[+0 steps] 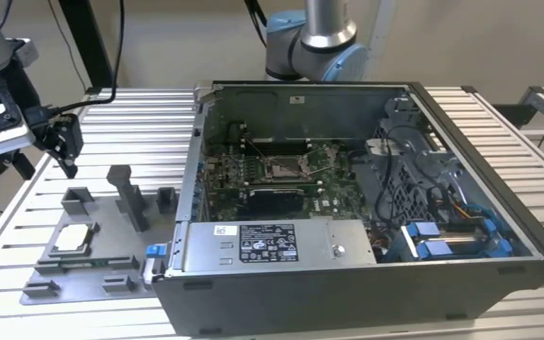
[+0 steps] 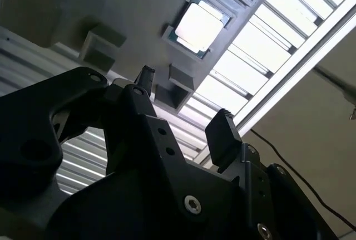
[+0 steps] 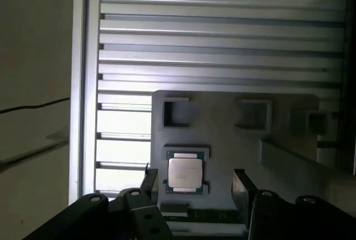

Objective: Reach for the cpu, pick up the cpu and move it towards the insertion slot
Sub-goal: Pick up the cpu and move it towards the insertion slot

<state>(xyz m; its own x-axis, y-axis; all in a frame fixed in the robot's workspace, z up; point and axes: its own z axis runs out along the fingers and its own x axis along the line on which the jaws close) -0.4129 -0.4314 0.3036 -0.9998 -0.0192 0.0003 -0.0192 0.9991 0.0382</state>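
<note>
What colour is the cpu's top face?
The cpu face is pale silver-white; clearest in the first wrist view.

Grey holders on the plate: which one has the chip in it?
The low square holder right ahead of the open gripper: the pale chip lies flat in it. The taller hollow blocks hold nothing.

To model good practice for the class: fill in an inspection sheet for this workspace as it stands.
Surface: slatted metal table.
Job's things: cpu lies flat in grey fixture plate; insertion slot on the green board inside computer case.
Clutter: upright grey blocks on the plate.
Grippers: gripper open, empty, above the cpu, not touching.
Cables: black cable by the gripper; coloured wires in the case.
Surroundings: arm joint behind the case; pale wall.
</note>
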